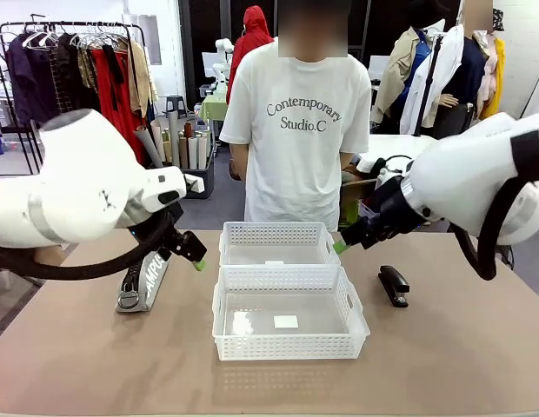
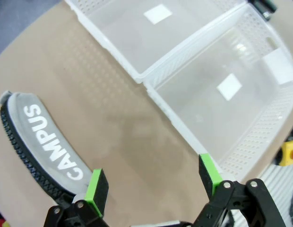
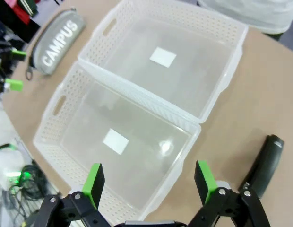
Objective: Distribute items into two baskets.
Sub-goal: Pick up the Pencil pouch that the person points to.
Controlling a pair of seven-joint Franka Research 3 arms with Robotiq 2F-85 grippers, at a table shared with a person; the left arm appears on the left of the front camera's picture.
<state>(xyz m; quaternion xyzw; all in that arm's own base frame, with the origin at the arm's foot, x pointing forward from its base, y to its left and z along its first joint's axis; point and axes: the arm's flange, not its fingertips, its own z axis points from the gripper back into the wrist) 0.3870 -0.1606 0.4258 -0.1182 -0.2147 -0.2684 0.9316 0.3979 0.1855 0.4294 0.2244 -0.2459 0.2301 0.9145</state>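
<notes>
On the table [image 1: 78, 365], baskets [image 1: 287, 346] block the middle; pouch [image 1: 148, 278] left, stapler [image 1: 393, 285] right, elsewhere bare.

1. Pouch [image 2: 45, 144]: grey, with white "CAMPUS" lettering and a black zip edge.
2. Stapler [image 1: 394, 285], toward the table's right edge: black.
3. Near basket [image 1: 287, 347] and far basket [image 1: 278, 233]: white lattice sides, clear bottoms, one white label each.
4. Table [image 1: 96, 365]: plain tan.
5. Left gripper [image 2: 151, 170] and right gripper [image 3: 149, 170]: black, with green pads.

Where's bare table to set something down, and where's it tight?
Free: table strip in front of the near basket; patch between pouch and baskets; right of the stapler. Both baskets empty. Tight: far basket butts the near one.
</notes>
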